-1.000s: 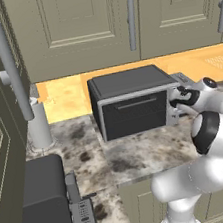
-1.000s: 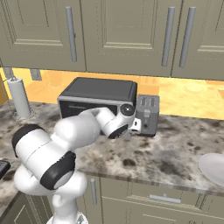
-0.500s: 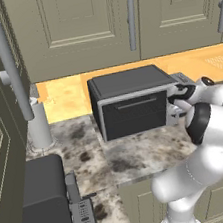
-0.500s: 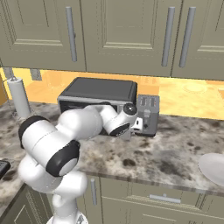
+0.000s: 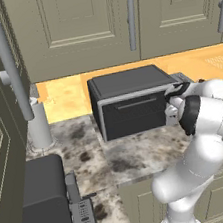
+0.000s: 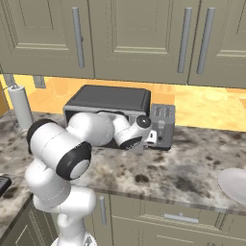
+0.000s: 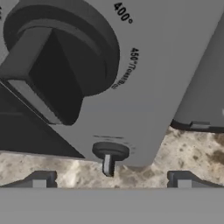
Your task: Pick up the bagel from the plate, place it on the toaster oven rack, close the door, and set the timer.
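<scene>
Paper roll: a pale upright cylinder by the left edge of the worktop, which is mottled grey stone.
Toaster oven: a boxy dark case at the back of the worktop.
Door: flat dark panel, up and shut, so the bagel is probably inside.
Gripper: fingers spread wide, empty, at the oven's right end.
Knobs: a big dark ridged dial and a small knob between the fingertips, likely the timer.
Plate: pale, bare, at the right edge.

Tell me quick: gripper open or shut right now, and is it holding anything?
Gripper: open, holding nothing; its fingertips stand wide apart in front of the toaster oven knob panel.
</scene>
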Tool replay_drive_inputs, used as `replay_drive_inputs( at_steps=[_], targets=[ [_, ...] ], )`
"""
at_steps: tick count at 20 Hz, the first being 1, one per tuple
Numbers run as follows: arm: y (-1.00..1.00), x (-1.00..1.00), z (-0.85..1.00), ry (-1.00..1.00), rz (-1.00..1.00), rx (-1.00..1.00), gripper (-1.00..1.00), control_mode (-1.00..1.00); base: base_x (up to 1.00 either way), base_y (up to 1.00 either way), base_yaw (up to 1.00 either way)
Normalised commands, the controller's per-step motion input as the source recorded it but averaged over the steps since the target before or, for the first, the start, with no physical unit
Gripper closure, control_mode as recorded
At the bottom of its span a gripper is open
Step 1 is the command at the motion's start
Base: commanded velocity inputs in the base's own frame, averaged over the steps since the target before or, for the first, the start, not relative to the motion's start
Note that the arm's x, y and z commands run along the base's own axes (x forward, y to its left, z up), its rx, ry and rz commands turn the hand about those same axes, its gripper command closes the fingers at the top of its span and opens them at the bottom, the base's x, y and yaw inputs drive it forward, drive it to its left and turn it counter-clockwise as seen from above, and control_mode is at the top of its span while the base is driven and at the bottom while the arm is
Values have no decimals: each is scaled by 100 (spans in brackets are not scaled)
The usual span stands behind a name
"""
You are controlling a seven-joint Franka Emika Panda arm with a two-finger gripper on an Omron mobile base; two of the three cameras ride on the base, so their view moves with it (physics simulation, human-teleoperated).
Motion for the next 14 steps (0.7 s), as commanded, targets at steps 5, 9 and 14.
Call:
replay_drive_inputs(
  at_steps=[5, 9, 14],
  targets=[
    [-12, 32, 0, 0, 0, 1, -100, -100, 0, 0, 0],
    [-18, 26, -4, 0, 0, 0, -100, -100, 0, 0, 0],
    [-20, 16, -21, 0, 0, 0, -100, -100, 0, 0, 0]
  ],
)
